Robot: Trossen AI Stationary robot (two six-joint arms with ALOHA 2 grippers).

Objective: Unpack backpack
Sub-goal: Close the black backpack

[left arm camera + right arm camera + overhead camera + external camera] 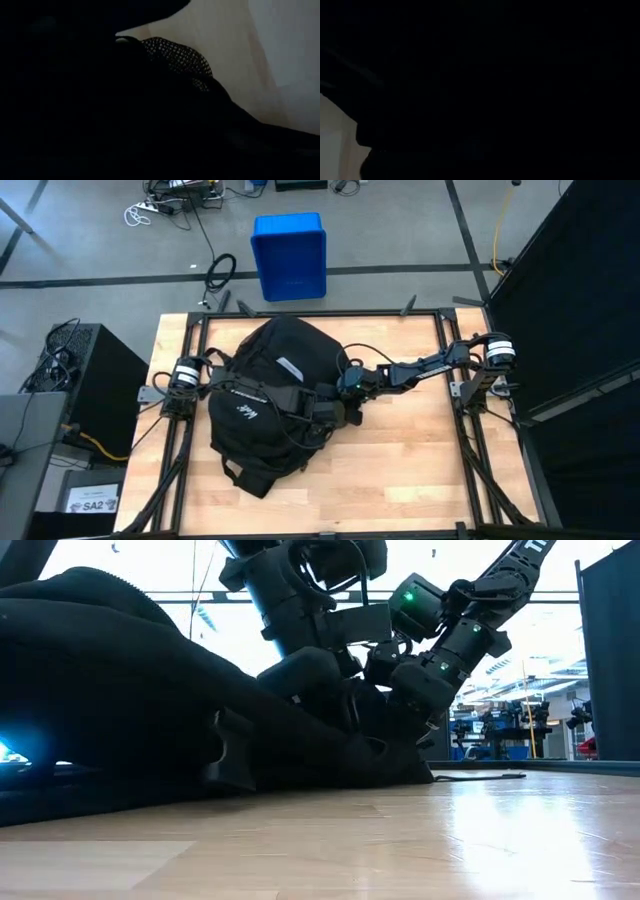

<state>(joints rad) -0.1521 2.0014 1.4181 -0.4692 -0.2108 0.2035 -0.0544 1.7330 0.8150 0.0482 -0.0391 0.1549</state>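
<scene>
Backpack point(262, 402) lies flat on the worktop point(420, 470), toward its left half. No unpacked item shows anywhere on the wood, so I judge the unpacking barely begun, everything still to come out. Both arms meet at the pack's right edge. Right gripper point(345, 383) is closed tight, pressed into the fabric; what it pinches is hidden. Left gripper point(325, 410) is buried in black cloth, state cannot be told.
</scene>
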